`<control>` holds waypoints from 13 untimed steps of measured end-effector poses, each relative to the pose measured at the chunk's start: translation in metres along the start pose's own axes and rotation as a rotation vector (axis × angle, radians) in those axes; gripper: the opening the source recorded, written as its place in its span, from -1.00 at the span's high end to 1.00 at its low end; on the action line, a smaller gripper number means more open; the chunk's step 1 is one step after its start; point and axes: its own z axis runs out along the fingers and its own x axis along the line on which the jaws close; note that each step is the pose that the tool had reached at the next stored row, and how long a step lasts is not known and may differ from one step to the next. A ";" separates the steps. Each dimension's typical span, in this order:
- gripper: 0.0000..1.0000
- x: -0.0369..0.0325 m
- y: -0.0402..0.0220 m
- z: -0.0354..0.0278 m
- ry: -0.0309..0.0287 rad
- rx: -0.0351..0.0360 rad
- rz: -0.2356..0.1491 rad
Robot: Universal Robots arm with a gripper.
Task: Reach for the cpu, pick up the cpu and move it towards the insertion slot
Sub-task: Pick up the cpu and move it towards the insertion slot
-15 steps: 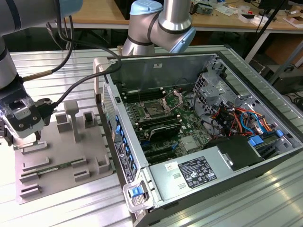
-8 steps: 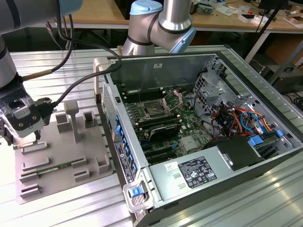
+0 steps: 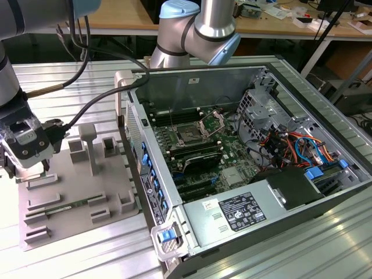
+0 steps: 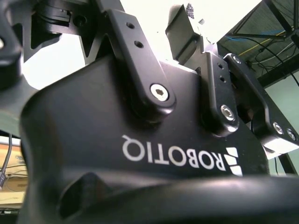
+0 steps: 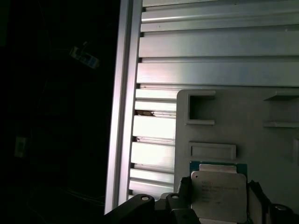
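First wrist view: cpu (image 5: 218, 196) held above grey tray (image 5: 266, 158), fingers (image 5: 183, 190) closed on either side.

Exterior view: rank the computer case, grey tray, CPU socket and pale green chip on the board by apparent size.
1. computer case, largest by far
2. grey tray
3. CPU socket and pale green chip: they look about alike, and the chip sits nearer the camera, so they are not ranked against each other.

White brand lettering (image 4: 182, 156) crosses the black housing of the gripper (image 4: 187, 44); a printed label (image 3: 241, 211) sits on the computer's power supply (image 3: 212, 235) — its print too small to read — and faint markings cover the cpu (image 5: 218, 195).
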 end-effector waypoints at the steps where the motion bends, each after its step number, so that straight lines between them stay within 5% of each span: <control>1: -0.09 0.0000 0.0000 -0.0004 -0.0001 0.0000 0.000; 13: -0.09 0.0000 0.0002 -0.0046 0.0000 0.0000 0.000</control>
